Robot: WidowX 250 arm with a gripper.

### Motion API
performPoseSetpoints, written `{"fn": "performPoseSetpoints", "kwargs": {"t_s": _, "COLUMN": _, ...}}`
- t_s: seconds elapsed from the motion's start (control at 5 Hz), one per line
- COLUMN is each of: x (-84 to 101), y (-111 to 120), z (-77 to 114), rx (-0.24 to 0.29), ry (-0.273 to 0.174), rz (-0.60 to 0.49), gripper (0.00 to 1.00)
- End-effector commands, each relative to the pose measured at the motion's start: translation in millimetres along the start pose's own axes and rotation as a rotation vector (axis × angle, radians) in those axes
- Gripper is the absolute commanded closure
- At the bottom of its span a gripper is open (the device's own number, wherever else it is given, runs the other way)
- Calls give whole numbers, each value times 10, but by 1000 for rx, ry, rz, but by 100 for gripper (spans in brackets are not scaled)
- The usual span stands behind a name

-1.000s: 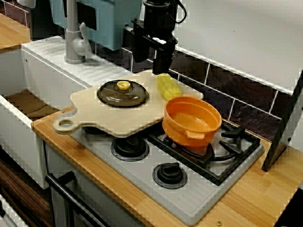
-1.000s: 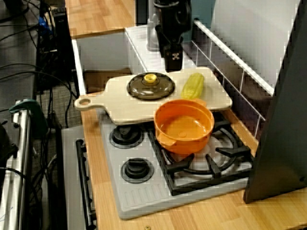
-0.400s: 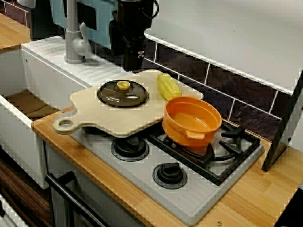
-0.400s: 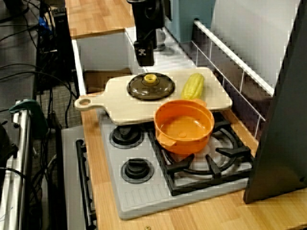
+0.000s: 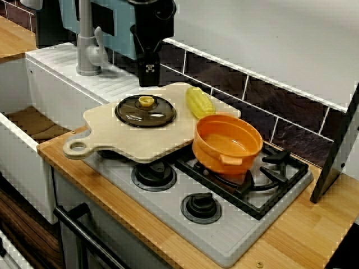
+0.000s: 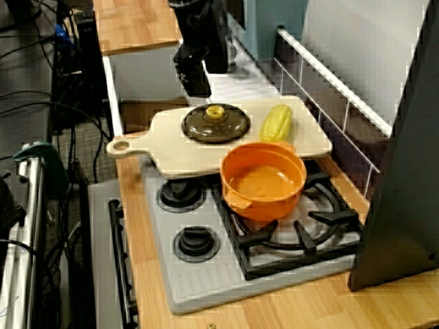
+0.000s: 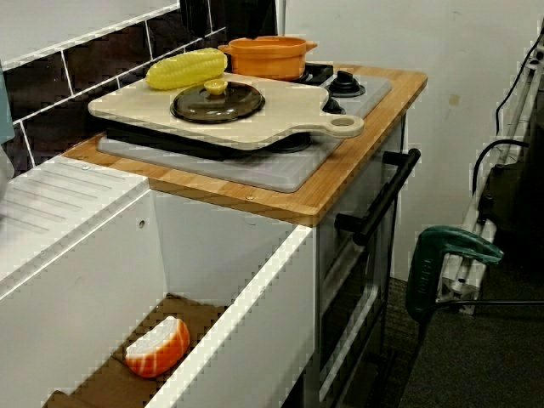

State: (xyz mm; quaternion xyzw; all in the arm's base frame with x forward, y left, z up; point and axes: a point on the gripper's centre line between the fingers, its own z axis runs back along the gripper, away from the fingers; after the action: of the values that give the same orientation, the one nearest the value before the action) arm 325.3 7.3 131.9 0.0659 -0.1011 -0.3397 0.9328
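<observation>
Presently the tool (image 5: 149,75) hangs upper centre, clear of the brown lid (image 5: 145,110) on the cutting board (image 5: 112,137); it is wide open.

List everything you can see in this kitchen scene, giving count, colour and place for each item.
lid: 1, dark brown with a yellow knob, on the cutting board
corn cob: 1, yellow, on the board's back edge by the tiles
cutting board: 1, pale beige, lying over the stove's left side
pot: 1, orange, empty, on the black grate
stove: 1, grey, set in the wooden counter
tap: 1, grey, behind the sink
sink: 1, white, beside the stove
toy food piece: 1, orange and white, in the sink
clamp: 1, green, low beside the oven
hand: 1, black, hanging behind the lid, holding nothing
</observation>
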Motion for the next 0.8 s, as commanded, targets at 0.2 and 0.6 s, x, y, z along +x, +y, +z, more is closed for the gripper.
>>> {"fn": "performPoseSetpoints", "kwargs": {"t_s": 0.2, "x": -1, "y": 216, "z": 40, "rx": 30, "ry": -60, "rz": -30, "gripper": 0}}
{"fn": "performPoseSetpoints", "kwargs": {"t_s": 0.6, "x": 1, "y": 167, "z": -37, "rx": 13, "ry": -34, "rz": -46, "gripper": 0}}
